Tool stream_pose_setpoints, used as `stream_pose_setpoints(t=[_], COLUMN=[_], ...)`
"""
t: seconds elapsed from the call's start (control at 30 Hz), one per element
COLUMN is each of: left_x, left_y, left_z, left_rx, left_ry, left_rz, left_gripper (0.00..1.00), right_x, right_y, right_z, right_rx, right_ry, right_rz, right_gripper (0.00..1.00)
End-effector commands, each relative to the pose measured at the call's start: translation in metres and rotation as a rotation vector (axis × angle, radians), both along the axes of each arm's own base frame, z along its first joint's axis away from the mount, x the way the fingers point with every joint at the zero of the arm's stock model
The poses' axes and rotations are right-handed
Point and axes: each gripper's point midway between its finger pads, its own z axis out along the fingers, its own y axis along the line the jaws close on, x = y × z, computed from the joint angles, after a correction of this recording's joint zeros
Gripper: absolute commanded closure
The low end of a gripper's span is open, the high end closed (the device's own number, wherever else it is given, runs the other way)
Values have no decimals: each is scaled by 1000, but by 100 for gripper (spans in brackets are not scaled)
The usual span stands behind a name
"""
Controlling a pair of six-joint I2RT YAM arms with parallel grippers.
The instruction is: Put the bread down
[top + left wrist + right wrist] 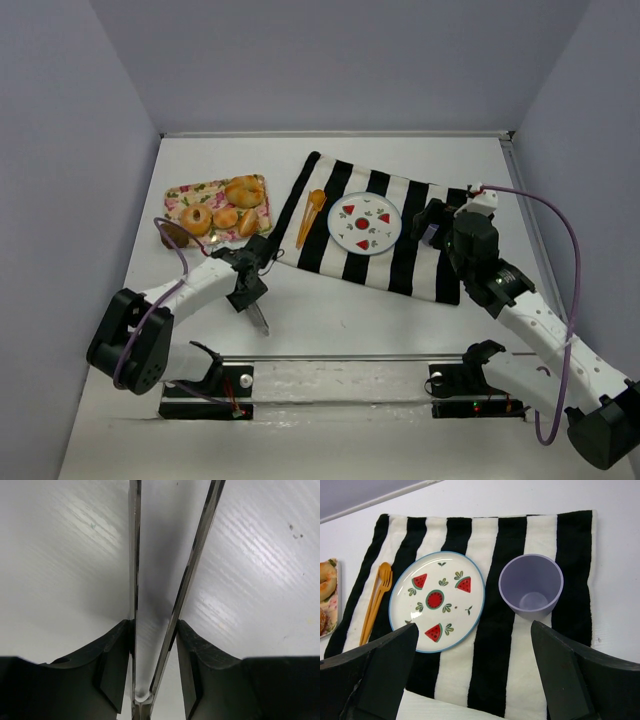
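Bread (244, 190) sits on the floral tray (176, 192) (back left). Left gripper (155, 630) pinches metal tongs (134, 555), fingers (116, 662) against both arms; right gripper (474, 627) gapes empty over the striped cloth (485, 680).

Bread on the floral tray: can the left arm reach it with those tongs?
Probably yes. The bread lies on its tray just beyond the left gripper, with nothing between. The metal tongs in its jaws point away from the near edge, too, so the wrist wouldn't have to turn round first.
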Motion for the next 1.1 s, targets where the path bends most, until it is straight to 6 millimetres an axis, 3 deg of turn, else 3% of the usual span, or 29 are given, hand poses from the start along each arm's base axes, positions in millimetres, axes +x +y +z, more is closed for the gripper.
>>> stream_pose_setpoints(t=[0.0,0.13,0.3,0.57,0.8,0.97,1.03,1.07], left_x=[-16,-10,13,36,49,61,66,66], left_y=[0,-4,-24,-31,-31,-38,-34,-26], left_z=[20,53,107,180,205,192,194,185], left_rx=[-5,-9,-86,-148,-97,-19,29,102], left_ry=[15,-42,-200,-448,-504,-403,-371,-308], left_rz=[7,-12,-115,-196,-258,-394,-413,-436], left_gripper=[62,62,63,61,53,44,44,44], right_x=[3,3,3,1,0,0,1,0], right_y=[2,3,2,-1,-2,-5,-5,-6], right_z=[12,11,11,16,16,16,17,16], right_rx=[12,13,9,17,17,11,10,6], right_ry=[-49,-49,-48,-66,-68,-70,-72,-70], right_rz=[1,2,2,-12,-15,-28,-29,-29], right_gripper=[0,0,0,0,0,0,0,0])
